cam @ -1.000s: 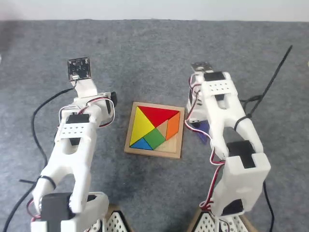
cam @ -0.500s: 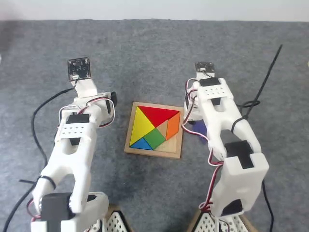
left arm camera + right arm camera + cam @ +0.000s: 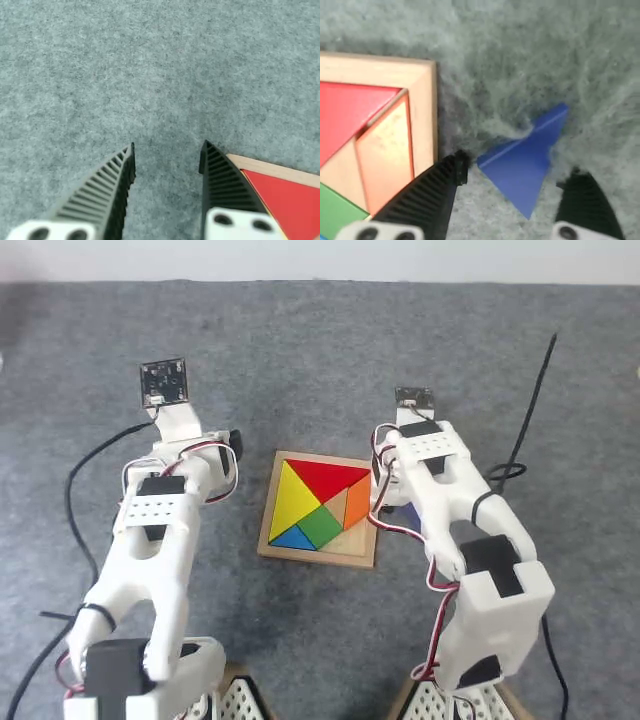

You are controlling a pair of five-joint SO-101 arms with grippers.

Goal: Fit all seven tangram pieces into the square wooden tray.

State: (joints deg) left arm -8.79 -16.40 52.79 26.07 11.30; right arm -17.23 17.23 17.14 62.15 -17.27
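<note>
Right, both grippers are spread and neither has hold of anything. My right gripper [image 3: 517, 170] hangs low over the grey carpet [image 3: 300, 350] just off the right-hand side of the square wooden tray [image 3: 316, 557]. Its jaws are wide, and between them lies the dark blue triangle [image 3: 522, 167], flat on the carpet outside the tray. One black finger [image 3: 437, 187] sits between the tray's rim and the triangle's nearest corner. It is very close to that corner, but I cannot tell whether it touches. The other finger [image 3: 580, 200] stands just off the triangle's opposite side.

Now the tray itself. The red triangle [image 3: 330, 478] lies along the far edge and the yellow triangle [image 3: 292, 502] along the left. The green piece [image 3: 320, 525] is in the middle toward the near edge. A small light blue triangle [image 3: 291, 538] sits in the near left corner, and the orange piece [image 3: 359, 502] rests against the right wall. Bare wood colour shows beside the orange piece and in the near right corner.

Over on the tray's left, my left gripper [image 3: 168, 146] hovers above carpet, jaws partly open and empty. The tray's rim and a bit of the red triangle are just beside one of its fingers.
</note>
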